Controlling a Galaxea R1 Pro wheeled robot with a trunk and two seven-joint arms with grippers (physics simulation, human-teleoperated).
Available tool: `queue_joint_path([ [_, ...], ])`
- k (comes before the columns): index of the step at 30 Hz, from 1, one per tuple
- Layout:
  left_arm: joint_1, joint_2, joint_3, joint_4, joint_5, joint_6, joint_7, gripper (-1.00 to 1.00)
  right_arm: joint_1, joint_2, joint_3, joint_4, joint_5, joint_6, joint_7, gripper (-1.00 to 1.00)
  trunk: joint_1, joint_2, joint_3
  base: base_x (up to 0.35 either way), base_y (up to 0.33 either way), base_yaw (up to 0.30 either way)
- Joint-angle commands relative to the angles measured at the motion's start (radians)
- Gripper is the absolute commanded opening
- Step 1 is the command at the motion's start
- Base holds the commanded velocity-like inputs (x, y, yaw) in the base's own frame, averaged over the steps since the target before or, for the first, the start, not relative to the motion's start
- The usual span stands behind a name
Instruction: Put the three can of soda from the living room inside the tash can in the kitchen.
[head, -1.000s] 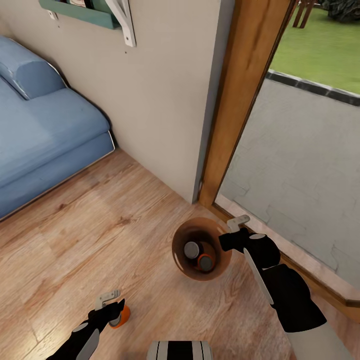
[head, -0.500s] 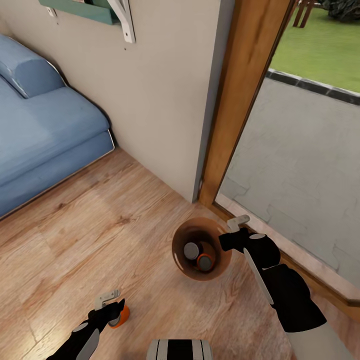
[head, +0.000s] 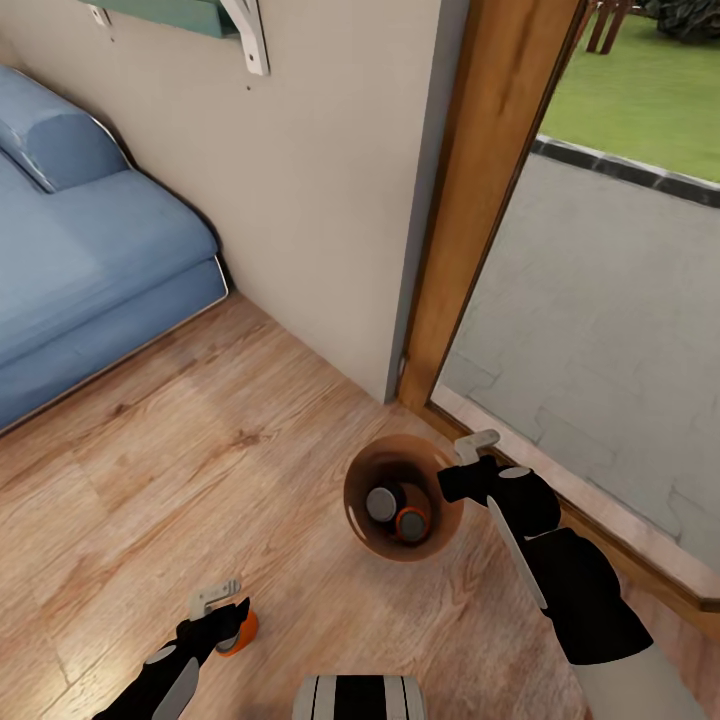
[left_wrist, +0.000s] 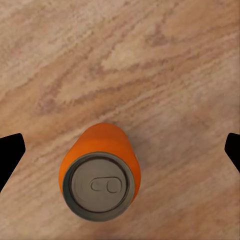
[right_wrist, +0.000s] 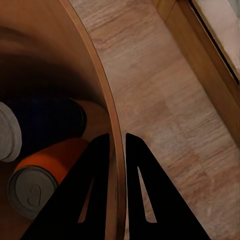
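The tash can (head: 356, 478), brown inside, sits on the wood floor by the door frame. Inside it lie two cans of soda, a dark blue one (head: 381, 503) and an orange one (head: 410, 524). My right gripper (head: 458, 468) is shut on the bin's rim (right_wrist: 107, 112), one finger inside and one outside. The right wrist view shows the blue can (right_wrist: 47, 122) and the orange can (right_wrist: 47, 175) at the bottom. The third can (head: 242, 631), orange, stands upright on the floor. My left gripper (head: 225, 612) is open around this can (left_wrist: 100, 172), fingertips (left_wrist: 10, 152) well clear of it.
A blue sofa (head: 80, 260) stands at the left against the beige wall (head: 320, 200). A wooden door frame (head: 470, 200) and its low sill (head: 620, 560) run close behind the bin. Beyond the glass are paving and grass.
The whole picture has slid up a little, so the camera moved. Both grippers, the bin and the cans hold their places.
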Motion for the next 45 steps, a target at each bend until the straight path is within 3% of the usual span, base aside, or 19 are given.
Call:
queue_joint_path([
  [1,0.000,0.000,0.000,0.000,0.000,0.000,0.000,1.00,0.000,0.000,0.000,0.000,-0.015,0.000,0.006,-1.00,0.000,0.000,0.000,0.000,0.000,0.000],
  [5,0.000,0.000,0.000,0.000,0.000,0.000,-0.001,1.00,0.000,0.000,0.000,0.000,-0.015,0.001,0.006,-1.00,0.011,-0.021,-0.009,0.000,0.000,0.000],
  [19,0.000,0.000,0.000,-0.001,0.000,0.000,-0.001,1.00,0.000,0.001,0.000,0.000,-0.017,-0.001,0.006,-1.00,0.011,-0.021,-0.009,0.000,0.000,0.000],
  [24,0.000,0.000,0.000,-0.001,0.000,0.000,-0.001,1.00,-0.013,0.038,0.001,-0.005,-0.017,-0.002,0.007,-1.00,0.011,-0.021,-0.009,0.000,0.000,0.000],
  [32,0.000,0.000,0.000,-0.001,0.000,0.000,-0.001,1.00,-0.081,0.124,0.003,-0.008,-0.017,0.001,0.008,-1.00,0.011,-0.021,-0.009,0.000,0.000,0.000],
  [45,0.000,0.000,0.000,-0.001,0.000,0.000,-0.001,1.00,-0.130,0.161,0.005,-0.008,-0.018,0.000,0.008,-1.00,0.011,-0.021,-0.009,0.000,0.000,0.000],
])
